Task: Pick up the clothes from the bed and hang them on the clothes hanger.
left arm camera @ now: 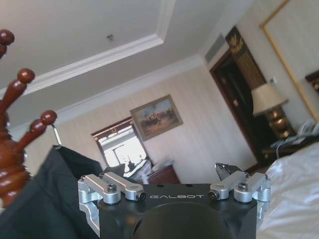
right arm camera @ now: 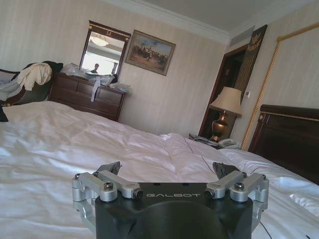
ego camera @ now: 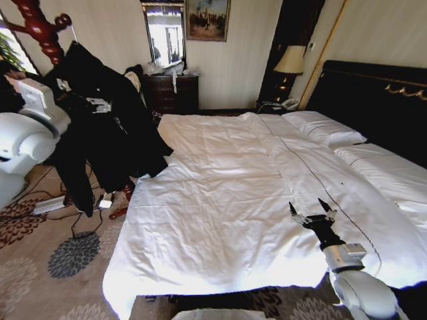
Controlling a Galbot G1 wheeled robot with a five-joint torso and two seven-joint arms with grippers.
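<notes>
- left gripper (left arm camera: pixel 169 181) is raised high up by the wooden coat stand (left arm camera: pixel 15 144), fingers spread wide, nothing in them
- the clothes (ego camera: pixel 107 127) hang just beside that claw, off the stand: limp black fabric, sleeves drooping toward the carpet
- right gripper (ego camera: pixel 311 212) sits low over the bed (ego camera: pixel 220 200), arm stretched forward, fingers apart and empty, wrinkled white sheets under it

What I can't make out
My left gripper (left arm camera: pixel 172 185) has one fingertip hidden behind its body; the clothes (ego camera: pixel 107 127) cover the hanger's lower pole at ten o'clock.
</notes>
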